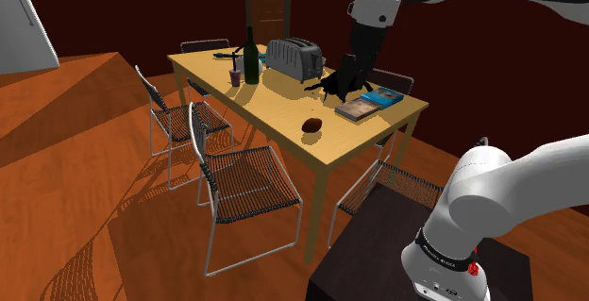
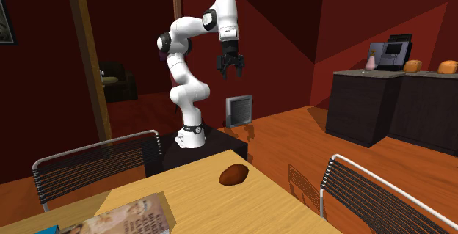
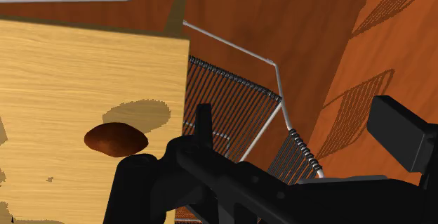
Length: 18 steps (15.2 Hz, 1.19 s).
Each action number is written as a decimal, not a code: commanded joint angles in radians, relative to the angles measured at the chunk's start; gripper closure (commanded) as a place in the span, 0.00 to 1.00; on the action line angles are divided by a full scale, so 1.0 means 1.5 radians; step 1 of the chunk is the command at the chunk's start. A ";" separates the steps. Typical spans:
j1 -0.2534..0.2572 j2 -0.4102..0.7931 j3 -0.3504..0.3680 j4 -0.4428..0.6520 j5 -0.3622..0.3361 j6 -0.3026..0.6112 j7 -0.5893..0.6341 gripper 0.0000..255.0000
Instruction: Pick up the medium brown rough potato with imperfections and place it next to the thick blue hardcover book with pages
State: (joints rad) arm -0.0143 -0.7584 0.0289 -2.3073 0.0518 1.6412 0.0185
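The brown, rough potato (image 1: 312, 124) lies on the wooden table (image 1: 283, 110), near its edge on the stand's side. In the second exterior view the potato (image 2: 235, 174) sits on the tabletop. The blue book (image 1: 385, 95) lies flat at the table's corner on the shoulder view's right, beside a book with a pictured cover (image 1: 360, 108). My gripper (image 1: 344, 82) hangs open and empty, well above the table (image 2: 230, 65). In the wrist view the potato (image 3: 116, 139) lies outside the fingers, beyond one fingertip (image 3: 203, 121), and the gripper (image 3: 298, 121) looks down past the table's edge.
A toaster (image 1: 294, 58), a dark bottle (image 1: 251, 58) and a small cup (image 1: 235, 77) stand at the table's far end. Wire chairs (image 1: 241, 181) (image 1: 175, 110) line the shoulder view's left side, and another (image 1: 392, 184) stands by the stand. A dark counter (image 2: 393, 108) stands across the room.
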 commanded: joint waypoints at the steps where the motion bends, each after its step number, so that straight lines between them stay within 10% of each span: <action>1: 0.000 0.000 0.000 0.000 0.000 0.000 0.000 0.00; 18: 0.061 0.305 -0.300 0.060 0.002 0.173 -0.563 0.00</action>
State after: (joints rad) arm 0.0700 -0.3508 -0.3907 -2.2447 0.0414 1.8897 -0.7574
